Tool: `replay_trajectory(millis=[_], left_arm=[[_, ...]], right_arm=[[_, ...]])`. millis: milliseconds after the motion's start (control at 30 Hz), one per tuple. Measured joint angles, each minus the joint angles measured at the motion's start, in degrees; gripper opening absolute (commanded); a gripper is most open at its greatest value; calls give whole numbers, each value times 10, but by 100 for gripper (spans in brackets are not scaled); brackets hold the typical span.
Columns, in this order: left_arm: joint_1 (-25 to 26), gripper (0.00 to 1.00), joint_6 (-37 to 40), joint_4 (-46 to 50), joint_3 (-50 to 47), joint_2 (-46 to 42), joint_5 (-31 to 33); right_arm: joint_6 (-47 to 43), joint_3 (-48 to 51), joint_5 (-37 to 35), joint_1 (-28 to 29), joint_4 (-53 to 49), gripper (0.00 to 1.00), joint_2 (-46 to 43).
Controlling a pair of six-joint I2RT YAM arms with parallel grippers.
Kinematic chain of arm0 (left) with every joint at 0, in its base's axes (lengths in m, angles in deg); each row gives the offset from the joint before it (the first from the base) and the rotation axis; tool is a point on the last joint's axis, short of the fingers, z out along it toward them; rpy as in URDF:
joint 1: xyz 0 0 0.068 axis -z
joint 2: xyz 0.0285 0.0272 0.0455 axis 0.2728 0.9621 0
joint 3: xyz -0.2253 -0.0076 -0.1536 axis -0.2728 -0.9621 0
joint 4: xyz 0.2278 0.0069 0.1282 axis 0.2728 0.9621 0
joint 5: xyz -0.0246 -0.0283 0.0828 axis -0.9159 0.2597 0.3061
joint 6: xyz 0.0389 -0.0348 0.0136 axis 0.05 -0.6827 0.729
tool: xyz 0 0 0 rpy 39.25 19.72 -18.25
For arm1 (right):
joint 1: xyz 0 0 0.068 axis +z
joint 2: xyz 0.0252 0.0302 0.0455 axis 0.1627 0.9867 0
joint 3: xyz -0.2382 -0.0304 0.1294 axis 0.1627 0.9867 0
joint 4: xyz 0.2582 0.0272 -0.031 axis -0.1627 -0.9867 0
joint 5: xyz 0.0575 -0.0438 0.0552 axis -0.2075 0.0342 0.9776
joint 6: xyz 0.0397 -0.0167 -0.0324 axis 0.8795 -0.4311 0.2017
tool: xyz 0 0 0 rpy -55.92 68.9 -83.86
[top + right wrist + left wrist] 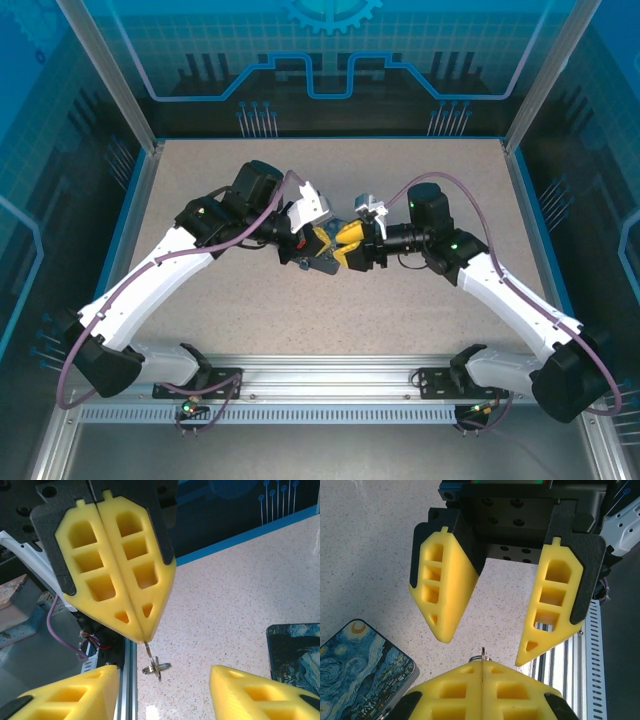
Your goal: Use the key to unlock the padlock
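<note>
**Holding the key up at mid table**

Left gripper point(145, 639) had its yellow fingers pressed together, clamped on the key point(155, 667). A thin shaft stuck out from the tips, with a small ring at its free end. Which part of the key sat inside the pinch could not be told.

Right gripper point(482, 650) faced it tip to tip, fingers point(445, 592) apart and gripping nothing. The ring hung at the mouth of that gap, apart from both fingers.

The two met over the middle of the speckled table point(400, 320). A tin point(360, 675) with a starry-night lid lay flat on the table, just beside and below the left gripper.
</note>
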Motion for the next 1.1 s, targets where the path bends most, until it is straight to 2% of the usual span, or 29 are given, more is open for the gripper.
replay_trajectory(millis=[267,333,500,600,700,767,833,900,967,1100], left_arm=[[1,0,1,0,0,0,0],[1,0,1,0,0,0,0],[2,0,1,0,0,0,0],[1,0,2,1,0,0,2],[1,0,2,4,0,0,3],[1,11,2,4,0,0,3],[2,18,0,1,0,0,2],[2,40,0,-8,0,-2,2],[1,50,-8,-29,-7,-11,3],[-13,54,-46,-89,-43,-48,7]], right_arm=[[2,-7,-1,10,4,39,11],[2,-7,-2,13,8,33,15],[2,-8,-2,15,8,11,17],[1,-9,0,16,6,2,17],[0,-9,-1,16,1,0,17],[0,-9,-2,16,1,0,16],[0,-9,-2,16,1,0,14],[0,-9,-4,16,1,0,10],[2,-7,-7,16,3,0,4],[13,13,-27,16,18,0,-21]])
